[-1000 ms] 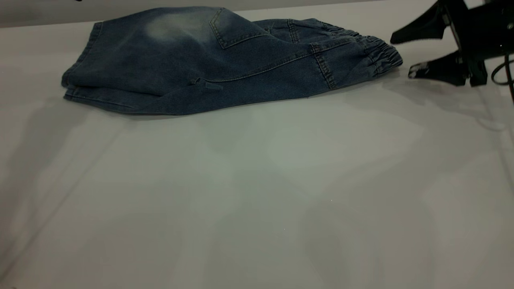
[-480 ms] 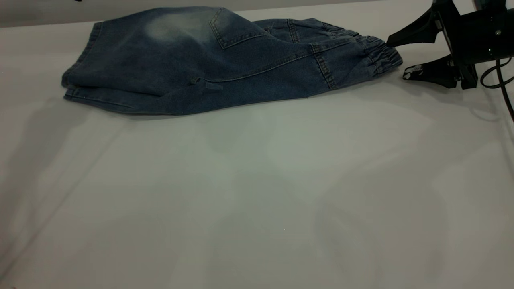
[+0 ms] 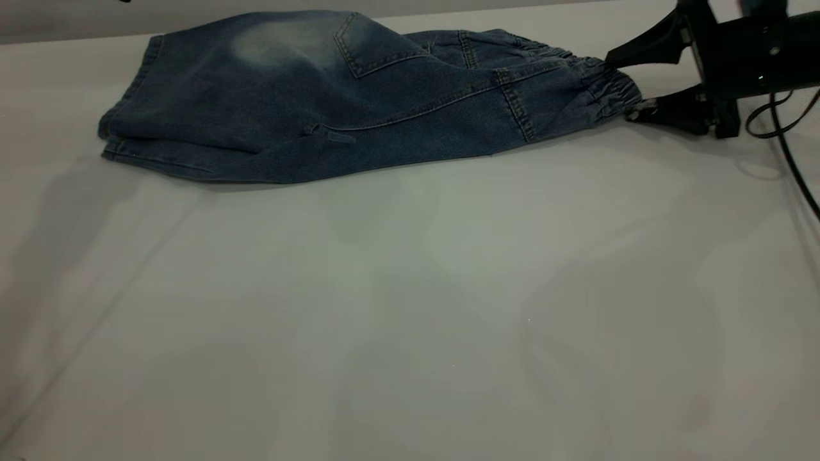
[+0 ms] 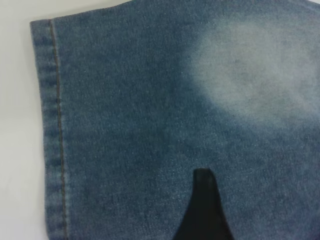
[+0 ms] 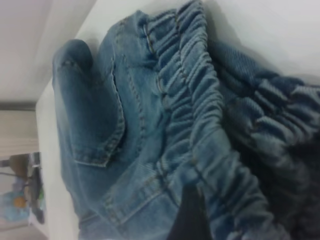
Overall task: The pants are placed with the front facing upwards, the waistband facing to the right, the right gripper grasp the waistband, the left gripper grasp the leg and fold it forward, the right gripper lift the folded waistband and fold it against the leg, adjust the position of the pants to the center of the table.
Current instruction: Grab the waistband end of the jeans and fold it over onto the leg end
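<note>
With the blue denim pants [image 3: 359, 96] already folded lengthwise, the black right gripper [image 3: 620, 85], jaws spread, straddles the gathered elastic waistband [image 3: 608, 86]; second fold and centring remain.

1. No text, brand, number or sign can be read on the pants [image 3: 333, 96].
2. None shows on the right gripper [image 3: 618, 86].
3. The table [image 3: 410, 307] bears no markings.
</note>
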Tool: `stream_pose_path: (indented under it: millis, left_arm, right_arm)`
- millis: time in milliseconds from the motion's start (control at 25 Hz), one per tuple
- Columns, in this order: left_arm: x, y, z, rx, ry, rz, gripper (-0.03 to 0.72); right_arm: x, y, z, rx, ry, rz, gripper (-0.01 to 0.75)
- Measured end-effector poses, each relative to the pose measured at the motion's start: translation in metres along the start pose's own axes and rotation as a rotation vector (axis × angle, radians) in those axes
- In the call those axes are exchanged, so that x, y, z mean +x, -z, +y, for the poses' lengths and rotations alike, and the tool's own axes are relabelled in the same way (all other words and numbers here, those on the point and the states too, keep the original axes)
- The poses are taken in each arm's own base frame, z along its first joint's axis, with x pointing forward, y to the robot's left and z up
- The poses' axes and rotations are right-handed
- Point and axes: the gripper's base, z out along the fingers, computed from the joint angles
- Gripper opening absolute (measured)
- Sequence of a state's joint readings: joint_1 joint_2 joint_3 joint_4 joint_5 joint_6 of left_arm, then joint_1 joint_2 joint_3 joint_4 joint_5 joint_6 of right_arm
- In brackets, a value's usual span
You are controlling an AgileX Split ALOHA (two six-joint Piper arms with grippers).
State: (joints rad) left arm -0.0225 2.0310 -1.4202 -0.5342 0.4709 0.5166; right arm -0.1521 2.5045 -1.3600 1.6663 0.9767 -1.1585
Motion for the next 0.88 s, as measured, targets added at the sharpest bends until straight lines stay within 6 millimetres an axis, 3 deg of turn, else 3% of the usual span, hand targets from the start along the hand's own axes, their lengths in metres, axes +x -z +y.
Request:
stream_pose_path:
  millis: [560, 720, 880]
  left_arm:
    - [0.0, 0.0, 0.0, 0.002, 0.0, 0.003, 0.493]
    - [0.001, 0.0, 0.0, 0.004, 0.0, 0.007, 0.493]
    - [0.002, 0.0, -0.002, 0.014, -0.002, 0.022, 0.493]
  right_arm:
    - [-0.003, -0.032, 0.029, 0.0, 0.077, 0.057, 0.494]
    - [-0.002, -0.034, 0.029, 0.02, 0.085, 0.069, 0.391]
    - [-0.001, -0.034, 0.029, 0.022, 0.094, 0.074, 0.199]
